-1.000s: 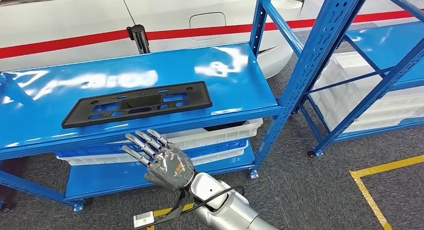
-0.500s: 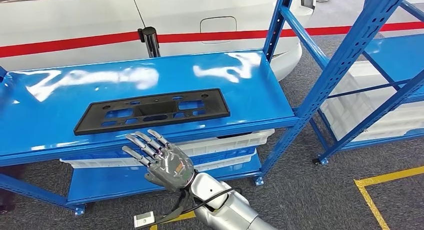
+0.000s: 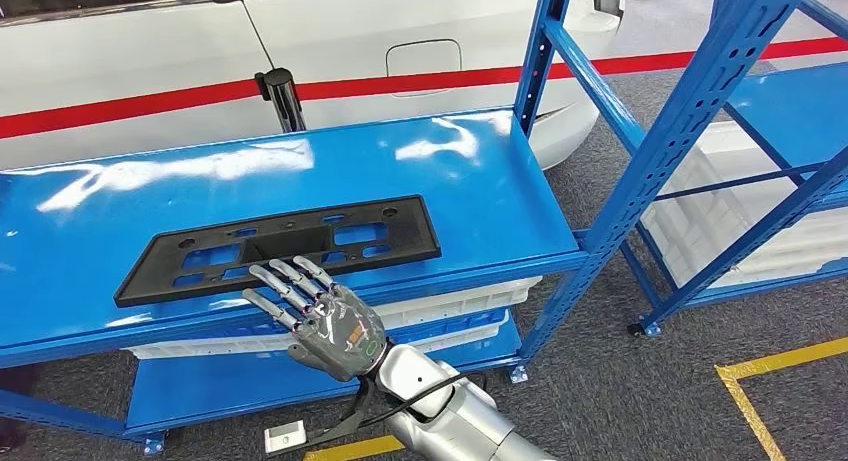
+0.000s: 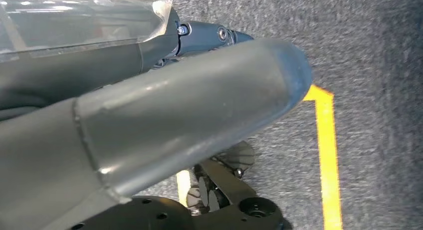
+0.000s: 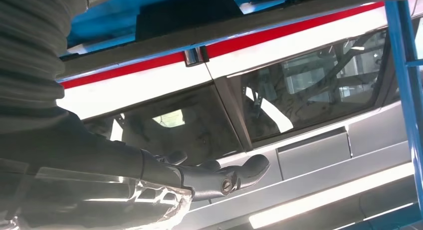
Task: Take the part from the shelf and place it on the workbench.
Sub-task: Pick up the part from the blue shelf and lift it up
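The part is a long flat black plate with cut-outs, lying on the top board of the blue shelf near its front edge. My right hand is raised in front of that edge with fingers spread and nothing in it, fingertips just over the plate's near rim. In the right wrist view the hand's dark fingers stretch out straight, and the plate is a dark strip on the shelf beyond. My left hand hangs over the grey floor with its thumb straight, holding nothing.
A white car behind a red barrier belt stands right behind the shelf. White crates fill the lower level. A blue upright and a second rack with a white crate stand to the right. Yellow tape marks the floor.
The whole view has shifted, so the camera moved. The shelf and plate now sit closer to my right hand, whose fingertips now overlap the plate's near rim; its pose is unchanged.
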`<state>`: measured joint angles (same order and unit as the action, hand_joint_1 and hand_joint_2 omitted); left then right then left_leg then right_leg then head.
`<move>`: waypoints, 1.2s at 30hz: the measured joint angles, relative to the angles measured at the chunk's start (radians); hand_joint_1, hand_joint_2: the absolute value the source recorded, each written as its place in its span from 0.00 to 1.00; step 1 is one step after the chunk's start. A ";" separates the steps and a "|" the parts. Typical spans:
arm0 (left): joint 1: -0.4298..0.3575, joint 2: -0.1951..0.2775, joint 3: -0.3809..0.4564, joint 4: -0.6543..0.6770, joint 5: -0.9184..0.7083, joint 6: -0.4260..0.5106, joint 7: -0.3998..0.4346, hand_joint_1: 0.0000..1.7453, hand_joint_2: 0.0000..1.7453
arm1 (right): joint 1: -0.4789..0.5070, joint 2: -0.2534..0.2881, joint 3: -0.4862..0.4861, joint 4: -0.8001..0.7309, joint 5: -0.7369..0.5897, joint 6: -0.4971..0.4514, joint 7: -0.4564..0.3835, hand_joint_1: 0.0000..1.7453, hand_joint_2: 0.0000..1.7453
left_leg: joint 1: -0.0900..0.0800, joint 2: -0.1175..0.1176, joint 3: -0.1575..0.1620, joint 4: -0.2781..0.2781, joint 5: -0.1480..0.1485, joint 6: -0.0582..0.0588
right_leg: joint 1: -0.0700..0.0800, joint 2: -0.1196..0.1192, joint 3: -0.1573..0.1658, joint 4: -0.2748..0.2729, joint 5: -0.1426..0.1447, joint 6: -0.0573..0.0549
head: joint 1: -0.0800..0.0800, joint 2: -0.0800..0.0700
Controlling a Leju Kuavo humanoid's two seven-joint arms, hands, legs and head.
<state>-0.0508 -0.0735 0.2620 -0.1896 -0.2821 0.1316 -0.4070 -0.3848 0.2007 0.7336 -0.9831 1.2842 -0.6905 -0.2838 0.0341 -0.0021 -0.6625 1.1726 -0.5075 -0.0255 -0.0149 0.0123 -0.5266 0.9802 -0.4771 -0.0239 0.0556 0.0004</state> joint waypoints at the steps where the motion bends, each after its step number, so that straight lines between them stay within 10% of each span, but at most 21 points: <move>1: 0.000 0.001 0.000 0.000 0.000 0.000 0.000 0.00 0.00 | 0.000 0.000 0.000 0.001 -0.002 0.000 0.000 0.00 1.00 | 0.001 0.001 0.026 -0.065 0.038 0.000 | 0.001 0.001 0.007 0.000 -0.007 0.005 | 0.000 0.000; 3: -0.002 0.002 0.000 0.000 0.000 0.000 0.000 0.00 0.00 | -0.002 0.002 0.000 0.002 -0.004 0.000 0.000 0.00 1.00 | -0.001 0.000 0.066 -0.153 0.071 0.005 | 0.008 0.002 0.015 0.001 -0.021 0.018 | 0.001 0.000; 8: -0.003 0.000 0.000 0.000 0.000 0.002 0.000 0.00 0.00 | -0.007 0.004 0.001 0.002 -0.009 0.000 0.001 0.00 1.00 | -0.008 -0.002 0.083 -0.174 0.060 0.043 | 0.008 -0.002 0.001 0.039 -0.052 0.042 | 0.002 0.000; 13: -0.002 0.000 0.001 0.000 0.000 0.004 0.000 0.00 0.00 | -0.007 0.003 0.000 0.015 -0.023 0.000 0.012 0.00 1.00 | -0.012 -0.002 0.096 -0.176 0.045 0.061 | 0.005 -0.004 -0.172 0.308 -0.128 0.044 | 0.004 0.000; 16: -0.001 -0.002 0.001 0.000 -0.003 0.008 0.000 0.00 0.00 | -0.014 0.005 0.000 0.035 -0.025 0.000 0.041 0.00 1.00 | -0.012 -0.007 0.120 -0.175 0.028 0.054 | 0.003 -0.007 -0.129 0.152 -0.024 0.066 | 0.005 0.000; 19: -0.001 -0.004 0.003 0.001 -0.008 0.025 0.004 0.00 0.00 | -0.033 0.012 -0.001 0.071 -0.007 0.005 0.095 0.00 1.00 | -0.019 -0.010 0.134 -0.172 0.010 0.043 | 0.004 -0.009 -0.078 0.029 0.042 0.055 | 0.004 0.000; 26: -0.002 -0.007 0.009 0.001 -0.016 0.046 0.014 0.00 0.00 | -0.115 0.049 -0.019 0.216 0.083 0.070 0.309 0.00 1.00 | -0.014 -0.004 0.143 -0.183 0.005 0.046 | 0.006 0.000 -0.078 0.028 0.041 0.039 | 0.002 0.000; 36: -0.002 -0.007 0.019 0.001 -0.027 0.046 0.024 0.00 0.00 | -0.182 0.081 -0.040 0.322 0.094 0.085 0.342 0.00 1.00 | -0.014 -0.002 0.146 -0.191 0.008 0.029 | 0.008 0.000 -0.077 0.028 0.041 0.033 | 0.002 0.000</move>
<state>-0.0524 -0.0805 0.2811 -0.1888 -0.3086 0.1778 -0.3830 -0.5669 0.2814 0.6934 -0.6611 1.3784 -0.6058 0.0584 0.0201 -0.0040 -0.5162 0.9814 -0.4997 0.0031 -0.0067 0.0125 -0.6035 1.0081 -0.4364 0.0091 0.0572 0.0004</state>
